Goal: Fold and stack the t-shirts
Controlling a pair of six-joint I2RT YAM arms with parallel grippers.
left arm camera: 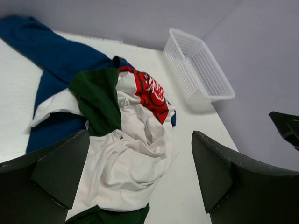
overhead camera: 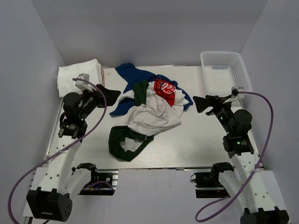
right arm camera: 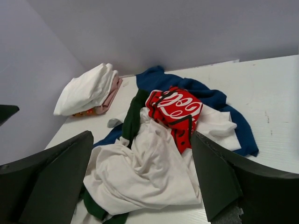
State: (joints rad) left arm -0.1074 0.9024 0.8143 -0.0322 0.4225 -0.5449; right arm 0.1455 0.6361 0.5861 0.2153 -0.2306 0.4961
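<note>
Heap of t-shirts (overhead camera: 149, 105), loose and unfolded, at the middle of the counter (overhead camera: 205, 140).

- Navy shirt (overhead camera: 132, 74): lowest layer, spread toward the far edge, mostly covered by the others.
- Red shirt (overhead camera: 164, 91): on top at the far right of the heap, crumpled. Its white lettering is creased and only partly readable.
- White shirt (overhead camera: 154, 116): bunched on the near side. Cannot tell whether it is one garment or several.
- Dark green shirt (overhead camera: 122, 140): trails out at the near left and runs under the white cloth. Green shows again beside the red, but cannot tell if it is the same garment.
- Folded white pile (overhead camera: 77, 78): far left corner, well apart from the heap. The right wrist view shows pink cloth (right arm camera: 112, 88) under it, kind unclear.
- Basket (overhead camera: 225, 70): far right corner.
- Left tool (overhead camera: 112, 90): left of the heap, fingers spread wide, holding nothing.
- Right tool (overhead camera: 200, 103): right of the heap, likewise spread wide, nothing between the fingers.
</note>
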